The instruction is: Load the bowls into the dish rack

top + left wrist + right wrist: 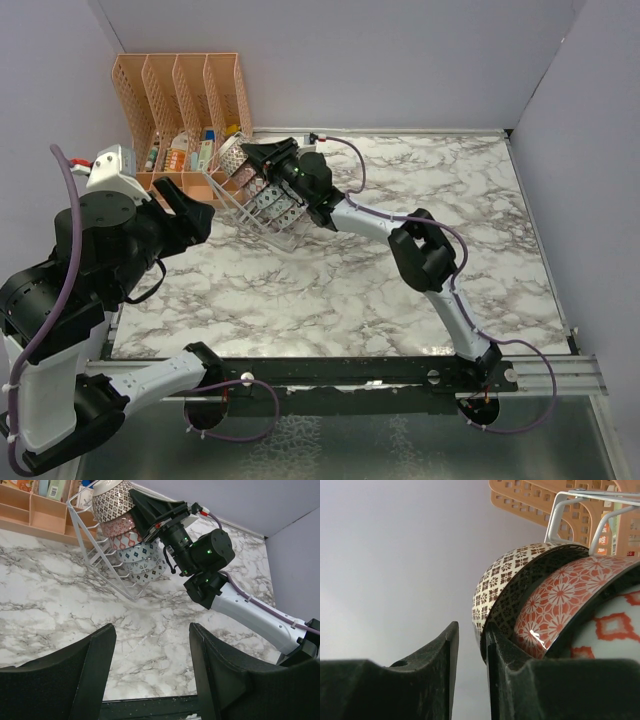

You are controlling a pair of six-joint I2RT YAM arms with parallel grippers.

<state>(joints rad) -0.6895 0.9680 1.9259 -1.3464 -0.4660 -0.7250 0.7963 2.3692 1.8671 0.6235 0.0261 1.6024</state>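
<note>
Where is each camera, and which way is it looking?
Top external: above and behind the arm bases, looking down on the table and dish rack; both arms show, with left gripper and right gripper.
Left wrist: on the left arm, looking over the table at the rack; its own fingers show below.
Right wrist: right at the rack, facing the bowls; its own fingers show.
All three share the bowls and the orange organiser.

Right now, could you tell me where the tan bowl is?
The tan bowl sits far left in the top view, endmost in the dish rack, nearest the orange organiser.
</note>
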